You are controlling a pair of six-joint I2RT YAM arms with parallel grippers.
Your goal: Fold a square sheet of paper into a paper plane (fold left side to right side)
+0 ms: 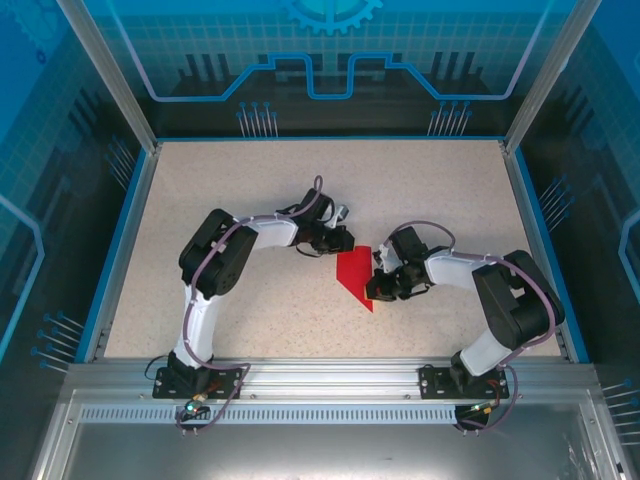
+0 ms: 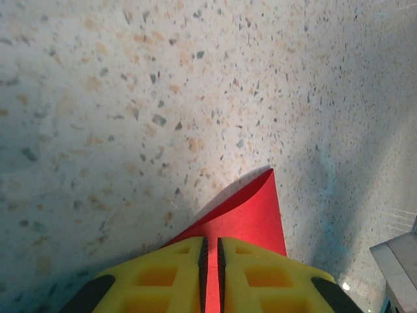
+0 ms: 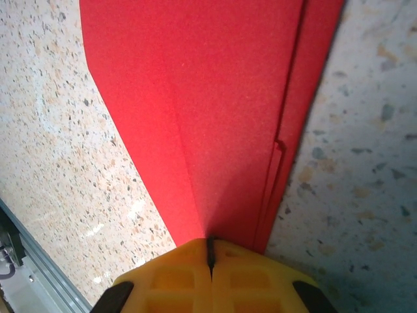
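In the top view I see the red paper mid-table, its long axis running 12 to 6 and its point toward 5 o'clock. My left gripper is at the paper's 11 o'clock corner with the jaws part open, not yet pinching, so I judge it the hand to carry that side toward 3 o'clock. My right gripper is fully closed at the 3 o'clock edge, and I cannot tell if it pinches or only pins.

A beige speckled table sits inside translucent blue walls printed with circuit lines and a gear. Aluminium posts rise at its far corners; a metal rail lines the near edge.
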